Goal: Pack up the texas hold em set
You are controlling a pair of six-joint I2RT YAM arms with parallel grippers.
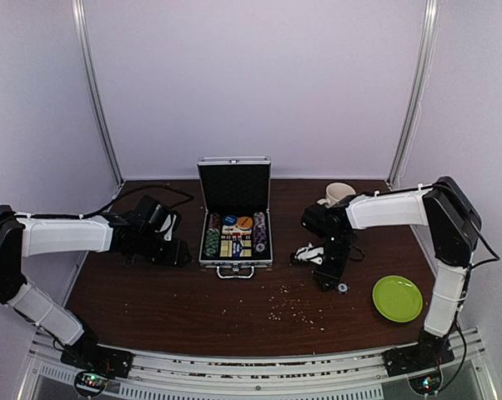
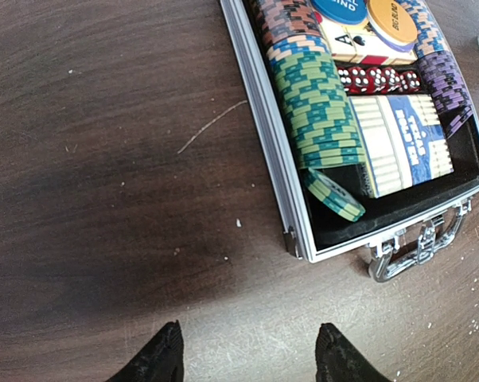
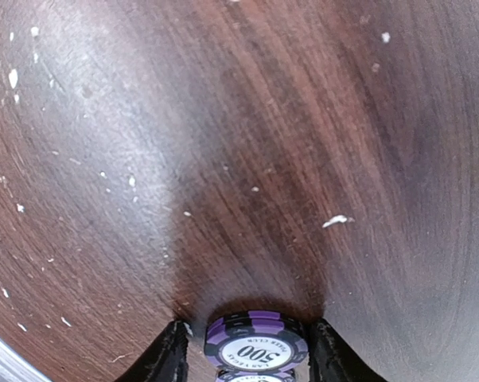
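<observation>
The small flat silver metal case (image 1: 234, 215) sits open in the middle of the dark brown wooden table (image 1: 151, 308), with its lid standing up. Inside are a row of green and white chips (image 2: 315, 111), some red dice (image 2: 379, 79), a blue and cream pack of cards (image 2: 403, 143) and a row of purple chips (image 2: 445, 87). One loose green chip (image 2: 335, 195) leans crooked at the end of its row.

The right gripper (image 3: 251, 354) is off to the right of the case, over bare table. Its two fingers are closed around a round purple and black chip marked 500 (image 3: 255, 338), which looks pinched by its edges. The rim of another chip shows just under it. The left gripper (image 2: 251, 362) hangs near the left side of the case with its fingers spread wide and nothing between them.

I think the step now is bringing a stray purple chip home. Next, the right arm needs to carry it over to the case and slot it on edge into the purple row on the case's right side. It should go in softly so the row does not tip. After that, the crooked green chip wants straightening and the lid must fold down.
</observation>
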